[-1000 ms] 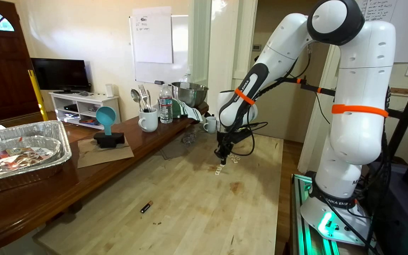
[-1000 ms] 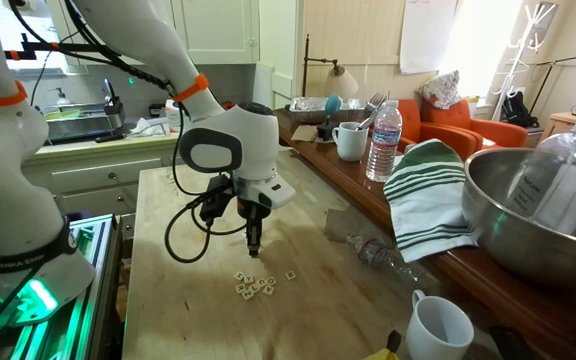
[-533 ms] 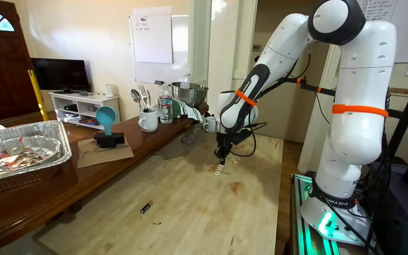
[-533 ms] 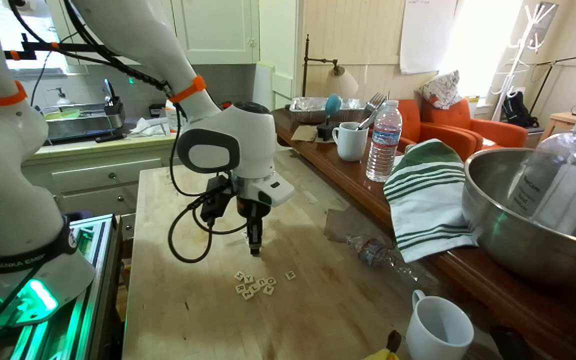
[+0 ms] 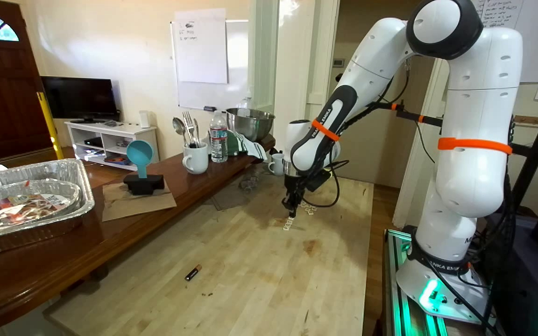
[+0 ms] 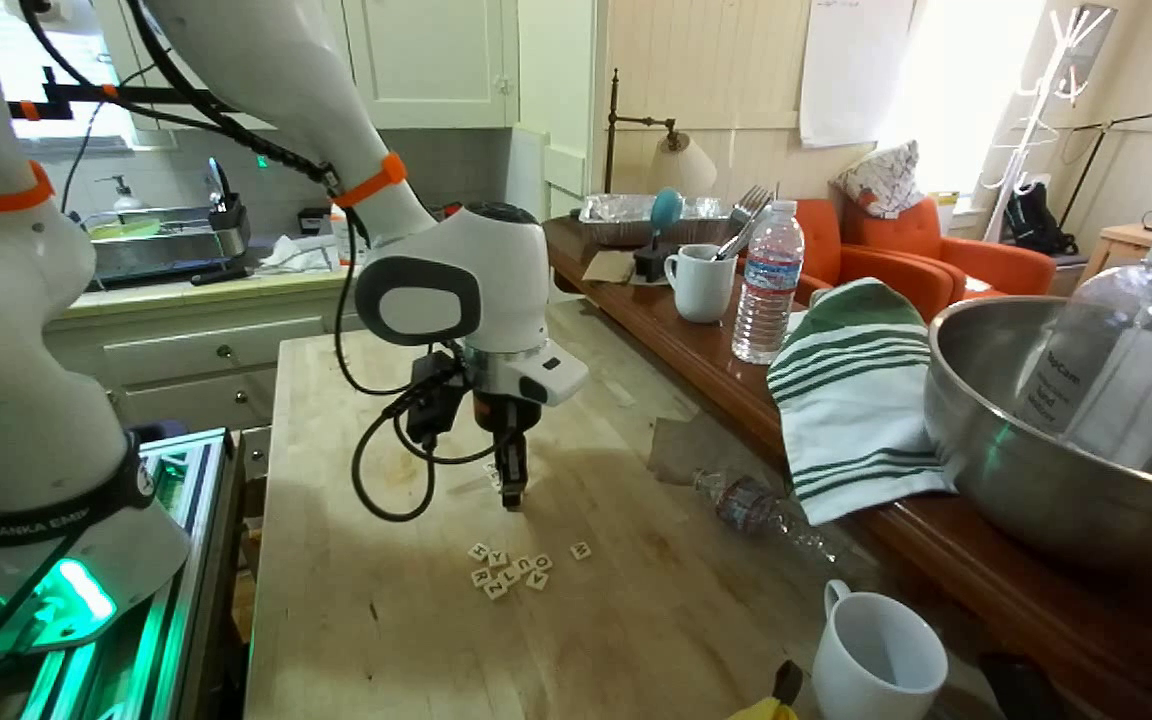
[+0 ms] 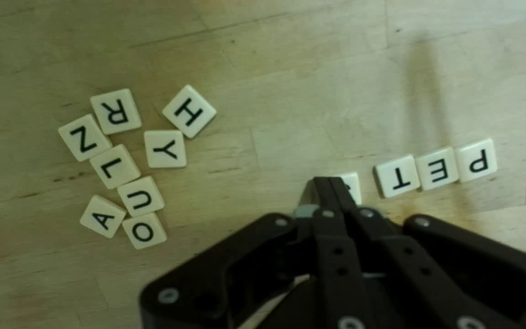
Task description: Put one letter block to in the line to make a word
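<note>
White letter blocks T, E and P stand side by side in a line. Another block, its letter mostly hidden behind my fingers, lies just left of the T with a small gap. My gripper is shut, its fingertips together with nothing seen between them. It points down over or against that block; contact is unclear. Loose blocks, among them R, H, Y and A, lie at the left. The gripper also shows in both exterior views.
A block lies apart from the loose cluster. A battery lies on the wooden table. A crumpled clear bottle and a white mug are near the raised brown counter.
The gripper has shifted slightly toward the line and the wrist has turned a little. Its cable loop has swung. More of the line shows behind the gripper in an exterior view.
</note>
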`<state>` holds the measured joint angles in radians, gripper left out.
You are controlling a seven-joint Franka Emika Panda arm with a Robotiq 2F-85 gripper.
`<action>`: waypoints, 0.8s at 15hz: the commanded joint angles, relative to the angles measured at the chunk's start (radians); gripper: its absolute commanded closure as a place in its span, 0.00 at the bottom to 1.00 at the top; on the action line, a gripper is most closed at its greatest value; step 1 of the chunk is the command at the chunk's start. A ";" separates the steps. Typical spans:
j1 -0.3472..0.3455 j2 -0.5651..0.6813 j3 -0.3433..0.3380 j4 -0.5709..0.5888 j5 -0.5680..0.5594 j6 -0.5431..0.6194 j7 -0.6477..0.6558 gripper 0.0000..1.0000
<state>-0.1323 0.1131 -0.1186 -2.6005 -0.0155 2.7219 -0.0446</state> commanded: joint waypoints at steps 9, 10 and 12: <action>0.015 0.012 0.006 -0.039 -0.048 0.042 -0.037 1.00; 0.016 0.011 0.006 -0.039 -0.051 0.038 -0.039 1.00; 0.016 0.010 0.008 -0.042 -0.054 0.039 -0.042 1.00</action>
<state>-0.1252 0.1120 -0.1156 -2.6024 -0.0589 2.7238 -0.0801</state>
